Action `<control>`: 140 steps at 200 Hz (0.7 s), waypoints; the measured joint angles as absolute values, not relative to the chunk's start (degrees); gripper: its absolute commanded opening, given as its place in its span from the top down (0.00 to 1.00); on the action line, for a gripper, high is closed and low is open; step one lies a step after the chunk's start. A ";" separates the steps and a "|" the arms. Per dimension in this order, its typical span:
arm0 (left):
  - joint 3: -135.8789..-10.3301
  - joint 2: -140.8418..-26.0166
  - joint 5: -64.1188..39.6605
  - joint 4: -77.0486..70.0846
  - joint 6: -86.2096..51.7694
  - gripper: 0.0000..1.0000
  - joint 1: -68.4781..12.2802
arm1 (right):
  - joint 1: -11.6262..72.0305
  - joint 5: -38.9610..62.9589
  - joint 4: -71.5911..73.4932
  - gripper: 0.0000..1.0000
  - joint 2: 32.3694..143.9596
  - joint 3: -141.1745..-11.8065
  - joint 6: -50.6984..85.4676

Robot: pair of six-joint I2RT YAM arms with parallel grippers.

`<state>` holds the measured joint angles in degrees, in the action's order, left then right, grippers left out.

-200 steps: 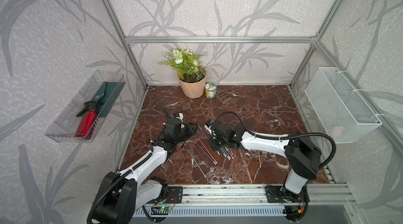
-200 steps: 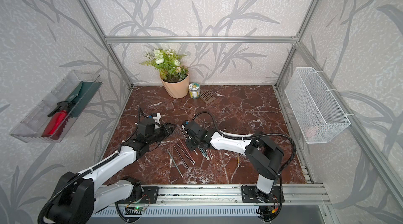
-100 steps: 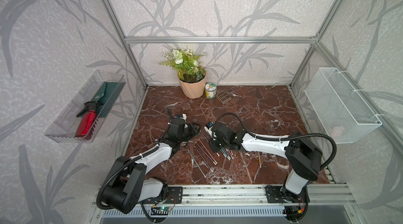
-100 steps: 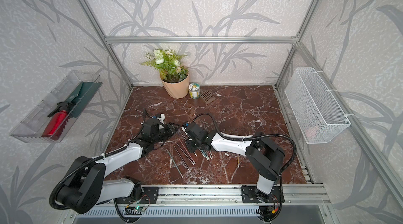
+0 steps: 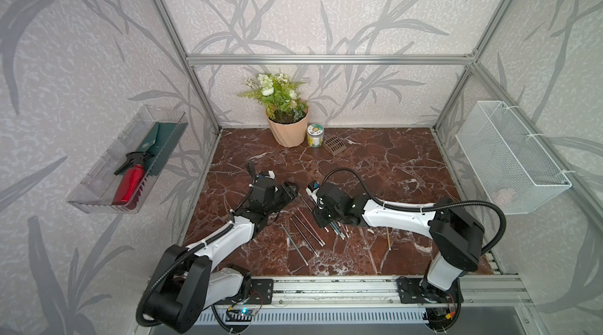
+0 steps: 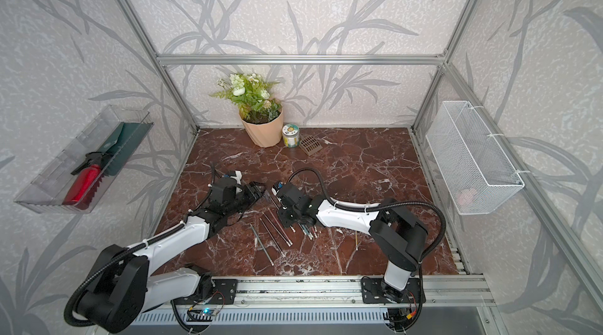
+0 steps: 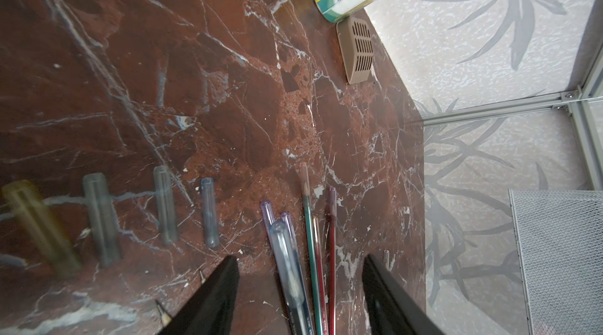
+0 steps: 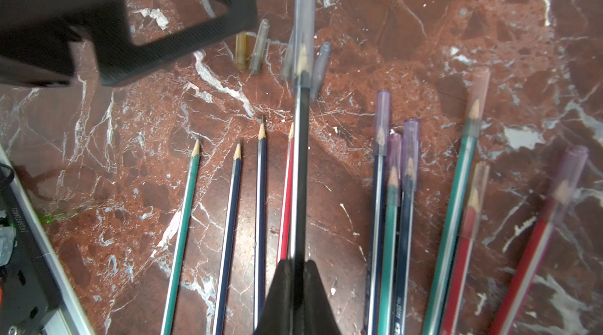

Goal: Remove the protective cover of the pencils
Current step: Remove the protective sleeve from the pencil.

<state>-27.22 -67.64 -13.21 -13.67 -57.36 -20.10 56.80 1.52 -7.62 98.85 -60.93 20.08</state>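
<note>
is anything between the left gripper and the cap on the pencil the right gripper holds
Nothing visible. The left gripper is open, and the cap shows in the gap between its jaws, on the pencil shut in the right gripper. The loose caps lie aside on the table.

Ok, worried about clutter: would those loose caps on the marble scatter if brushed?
Probably. The loose caps look like thin hollow tubes, so likely very light and easily flicked. Round, lying on polished marble, they would probably roll sideways rather than stay put.
</note>
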 measured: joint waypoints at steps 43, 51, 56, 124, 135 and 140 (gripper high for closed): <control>-27.22 -68.07 -13.34 -13.85 -57.71 0.42 -20.12 | 56.93 2.07 -7.46 1.00 98.87 -60.93 20.10; -27.22 -68.64 -13.61 -14.00 -57.78 0.43 -20.12 | 57.10 2.17 -7.40 1.00 98.87 -60.93 20.10; -27.22 -69.10 -13.69 -14.13 -57.82 0.43 -20.14 | 57.30 2.26 -7.31 1.00 98.85 -60.93 20.10; -27.31 -74.61 -16.56 -16.34 -58.43 0.60 -20.14 | 58.06 3.27 -6.22 1.00 98.87 -61.01 20.08; -27.40 -74.78 -16.62 -16.36 -58.54 0.65 -20.14 | 58.06 3.38 -6.22 1.00 98.85 -61.01 20.08; -27.42 -74.78 -16.64 -16.40 -58.61 0.70 -20.14 | 58.28 3.49 -6.22 1.00 98.87 -61.04 20.08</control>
<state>-27.42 -74.78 -16.64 -16.40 -58.61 -20.14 58.28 3.49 -6.22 98.87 -61.04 20.08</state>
